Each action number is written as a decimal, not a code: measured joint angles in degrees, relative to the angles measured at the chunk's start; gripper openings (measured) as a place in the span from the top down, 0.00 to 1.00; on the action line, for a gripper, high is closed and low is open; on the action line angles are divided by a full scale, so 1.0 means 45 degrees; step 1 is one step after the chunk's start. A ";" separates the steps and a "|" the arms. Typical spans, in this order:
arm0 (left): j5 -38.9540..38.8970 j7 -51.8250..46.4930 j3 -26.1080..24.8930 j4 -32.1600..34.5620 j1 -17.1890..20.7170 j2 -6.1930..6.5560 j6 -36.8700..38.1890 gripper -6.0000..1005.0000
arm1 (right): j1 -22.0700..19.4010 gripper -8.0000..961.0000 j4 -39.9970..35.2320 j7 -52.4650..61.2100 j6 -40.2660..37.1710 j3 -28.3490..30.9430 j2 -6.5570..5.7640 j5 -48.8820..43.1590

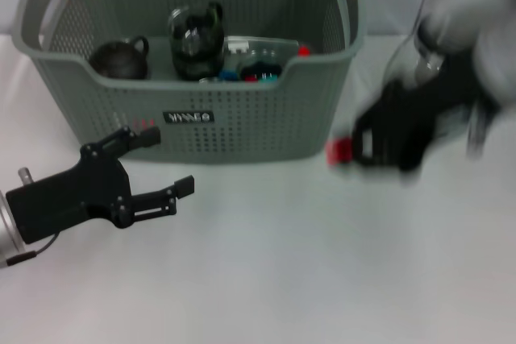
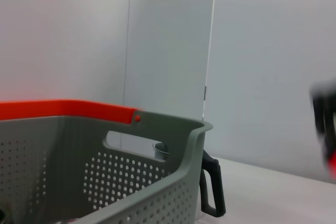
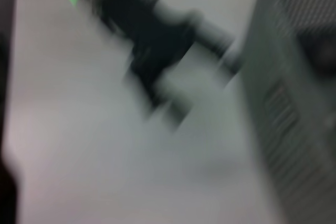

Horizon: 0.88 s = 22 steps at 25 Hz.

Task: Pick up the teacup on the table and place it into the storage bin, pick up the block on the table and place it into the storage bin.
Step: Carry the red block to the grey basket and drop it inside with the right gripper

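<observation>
Head view, table (image 1: 266,279) seen from above. At 12 o'clock: bin (image 1: 242,118), grey-green and perforated, with orange-red handle pieces at both upper corners and a black label (image 1: 189,117) on the near wall.

Inside the bin, toward 10 o'clock: dark teacup (image 1: 119,60) with a loop handle, resting on the floor of the bin (judged to be the task's cup, so that half reads as done). Beside it, near the middle: a dark glass pot (image 1: 197,38). Toward 2 o'clock within the bin: a cluster of small coloured pieces (image 1: 258,72), too small to sort.

At 8 o'clock: left gripper (image 1: 165,163), well above the table just in front of the bin, jaws spread wide and holding nothing. Appears idle.

At 3 o'clock: right gripper (image 1: 387,138), outside the bin and just off its right wall, with a small red block (image 1: 339,149) at its tip. The jaws are clamped on the block; the block is lifted clear of the table.

Left wrist view: bin rim with one orange-red handle piece, and beyond the corner a jug (image 2: 212,192) standing outside the bin (only its black handle is plain).

Progress, as a judgement: cup binned; block not yet in the bin. Left to do: carry the block over the right rim and release it inside.
</observation>
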 joint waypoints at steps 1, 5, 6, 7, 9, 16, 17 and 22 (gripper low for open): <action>0.0002 0.0096 -0.0024 -0.0002 0.0034 -0.0001 0.0000 0.06 | 0.0485 0.77 -0.0715 0.0406 -0.0246 0.0812 -0.0015 0.0194; 0.0017 0.0216 0.0000 -0.0010 -0.0001 -0.0038 -0.0007 0.06 | 0.2163 0.77 -0.0876 0.0870 0.0690 0.3010 -0.0033 0.0090; 0.0021 0.0217 0.0018 -0.0013 -0.0034 -0.0042 -0.0006 0.06 | 0.2518 0.77 -0.0465 0.0833 0.1361 0.3357 -0.0039 0.0017; 0.0026 0.0218 0.0030 -0.0018 -0.0056 -0.0049 0.0005 0.06 | 0.2807 0.77 0.0192 0.0753 0.2148 0.3486 -0.0103 -0.0040; 0.0024 0.0217 0.0036 -0.0027 -0.0073 -0.0052 0.0017 0.06 | 0.3353 0.77 0.1959 0.0524 0.3758 0.3525 -0.0302 -0.0210; 0.0017 0.0212 0.0058 -0.0032 -0.0105 -0.0065 0.0054 0.06 | 0.4742 0.77 0.7790 -0.1277 0.7211 0.3535 -0.0915 -0.0331; 0.0012 0.0200 0.0056 -0.0032 -0.0096 -0.0072 0.0057 0.06 | 0.4791 0.74 0.8114 -0.1417 0.7514 0.3496 -0.0933 -0.0351; -0.0018 0.0146 0.0028 -0.0032 -0.0080 -0.0074 0.0083 0.06 | 0.4725 0.58 0.8157 -0.1602 0.7841 0.3421 -0.0931 -0.0332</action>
